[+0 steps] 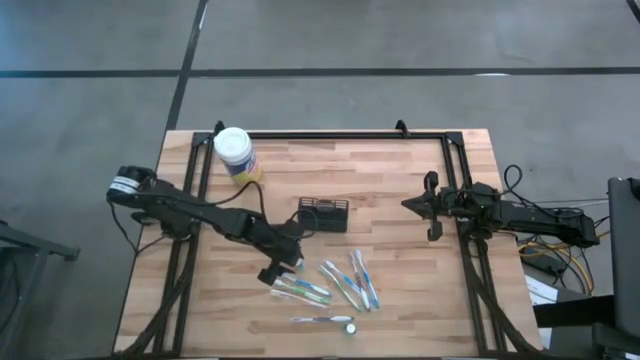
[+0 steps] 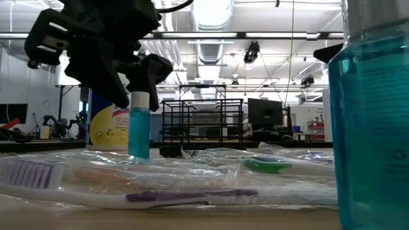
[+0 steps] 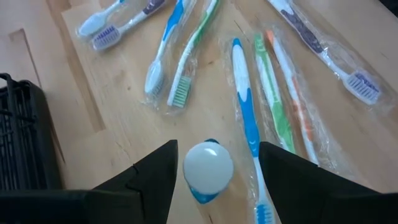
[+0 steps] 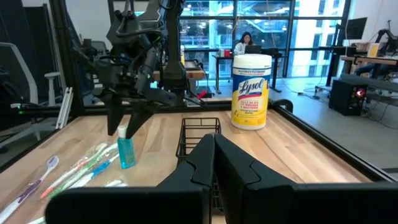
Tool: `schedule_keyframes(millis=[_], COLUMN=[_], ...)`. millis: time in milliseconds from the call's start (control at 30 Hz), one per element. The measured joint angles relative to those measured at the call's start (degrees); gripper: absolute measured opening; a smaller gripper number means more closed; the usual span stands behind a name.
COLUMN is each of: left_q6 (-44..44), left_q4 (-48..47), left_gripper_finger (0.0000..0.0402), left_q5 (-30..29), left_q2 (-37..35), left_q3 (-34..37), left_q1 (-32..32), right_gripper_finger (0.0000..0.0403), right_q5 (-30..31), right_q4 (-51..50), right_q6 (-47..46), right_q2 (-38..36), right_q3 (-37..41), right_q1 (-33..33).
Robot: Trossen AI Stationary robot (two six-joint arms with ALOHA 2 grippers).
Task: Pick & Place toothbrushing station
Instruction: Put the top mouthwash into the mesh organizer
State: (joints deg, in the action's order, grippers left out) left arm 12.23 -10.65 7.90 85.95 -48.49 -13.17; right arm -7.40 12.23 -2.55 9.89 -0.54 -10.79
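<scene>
Wooden butcher-block table [image 1: 400, 300] framed by black rails, standing on a grey concrete floor, with an open workshop and a glass wall beyond it. Near the table's middle sits the toothbrushing station [image 1: 323, 214], a small black openwork caddy, upright and untouched by either arm. At the far left corner stands a white-capped yellow-labelled wipes jar [image 1: 236, 153]. On the near half of the table lie several wrapped toothbrushes [image 1: 349, 283], scattered side by side, some overlapping.

Left gripper [image 1: 281, 266]: positioned on the near-left side of the caddy, close to it but apart, above the toothbrush cluster. Its fingers [image 3: 149, 180] are spread, standing on either side of a small blue bottle with a white cap [image 3: 208, 169]; the wrist view shows gaps between the cap and each finger, so the bottle stands upright on the wood, not clamped. The low view shows the same bottle [image 2: 138, 125] directly beneath the dark gripper body. In the left wrist view the caddy [image 3: 22, 140] appears at the frame's edge, just beside the bottle's position.

Right gripper [image 1: 409, 205]: waiting at the right side of the table, well apart from the caddy and pointing toward it, fingers pressed together with nothing between them. Its wrist view looks across the caddy [image 4: 199, 140] toward the left arm, the bottle [image 4: 126, 149] and the jar [image 4: 250, 91]; a seated person [image 4: 246, 42] shows far off in front of the glass
</scene>
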Motion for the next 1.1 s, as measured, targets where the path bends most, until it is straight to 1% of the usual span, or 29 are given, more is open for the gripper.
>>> schedule_keyframes(millis=[100, 167, 267, 433, 533, 700, 800, 933, 1100], left_q6=[0.0, 0.2, 0.5, 0.8, 0.8, 2.3, 3.2, 3.5, 2.7], left_q4=[-0.1, 0.0, -0.1, -0.1, -0.1, -0.1, 0.2, 0.7, 0.6], left_gripper_finger=[0.0224, 0.0213, 0.0185, 0.0127, 0.0104, 0.0101, 0.0101, 0.0101, 0.0101], left_q5=[0.0, 0.0, 0.0, 0.0, 0.0, 0.1, 0.1, 0.1, 0.2], left_q2=[-0.1, -0.1, -0.1, -0.1, -0.1, -0.3, -1.7, -7.1, -16.9], left_q3=[0.0, 0.0, 0.0, 0.0, 0.0, 0.0, 0.1, 0.1, 0.6], left_q1=[0.4, 0.6, 0.8, 0.8, 0.8, 0.8, 0.7, 1.0, 3.3], right_gripper_finger=[0.0008, 0.0008, 0.0008, 0.0008, 0.0008, 0.0008, 0.0008, 0.0008, 0.0008], right_q5=[0.0, 0.0, 0.0, 0.0, 0.0, 0.0, 0.0, 0.0, 0.0], right_q4=[0.0, 0.0, 0.0, 0.0, 0.0, 0.0, 0.0, 0.0, 0.0], right_q6=[0.0, 0.0, 0.0, 0.1, 0.1, 0.1, 0.1, 0.1, 0.2], right_q2=[0.0, 0.0, 0.0, 0.0, 0.0, 0.0, 0.0, 0.0, 0.0], right_q3=[0.0, 0.0, 0.0, 0.0, 0.0, 0.0, 0.0, 0.0, 0.0], right_q1=[0.0, 0.0, 0.0, 0.0, 0.0, 0.0, 0.0, 0.0, 0.0])
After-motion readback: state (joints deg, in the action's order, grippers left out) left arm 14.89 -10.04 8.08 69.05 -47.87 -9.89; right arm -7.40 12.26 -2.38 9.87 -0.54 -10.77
